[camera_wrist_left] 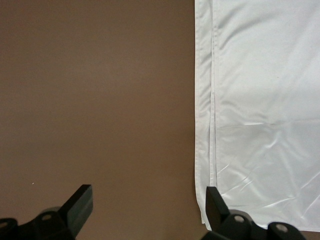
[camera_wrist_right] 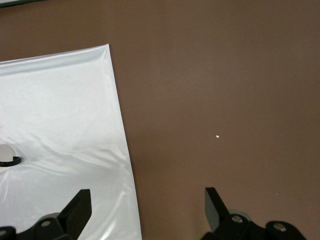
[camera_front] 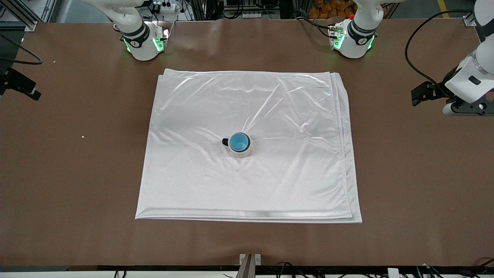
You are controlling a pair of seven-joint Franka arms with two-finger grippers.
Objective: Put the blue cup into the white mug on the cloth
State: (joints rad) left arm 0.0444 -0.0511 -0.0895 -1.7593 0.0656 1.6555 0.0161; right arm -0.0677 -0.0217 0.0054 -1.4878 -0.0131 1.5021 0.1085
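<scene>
Cup's in the mug already, fyi. Blue cup (camera_front: 239, 141) is nested upright inside the white mug (camera_front: 242, 151), and the mug sits on the cloth (camera_front: 247, 181) roughly mid-sheet, a bit closer to the cloth's edge toward my right arm's end than the other one. Black handle (camera_front: 225, 142) sticks out toward my right arm's end of the surface (camera_front: 77, 173).

My left claw (camera_wrist_left: 149, 205) is up over the cloth's edge at the left arm's end of the surface, fingers (camera_wrist_left: 80, 202) spread wide apart w/ nothing between them, one over bare brown surface, the other over the folded cloth layers. My right claw (camera_wrist_right: 148, 206) hangs over the cloth's edge at the right arm's end, also wide apart and holding nothing. From that wrist cam I can just catch a sliver of the mug and handle (camera_wrist_right: 10, 161) at the pic's margin. Tiny white crumb (camera_wrist_right: 217, 136) on the bare surface near there too. Both arms are just waiting.
</scene>
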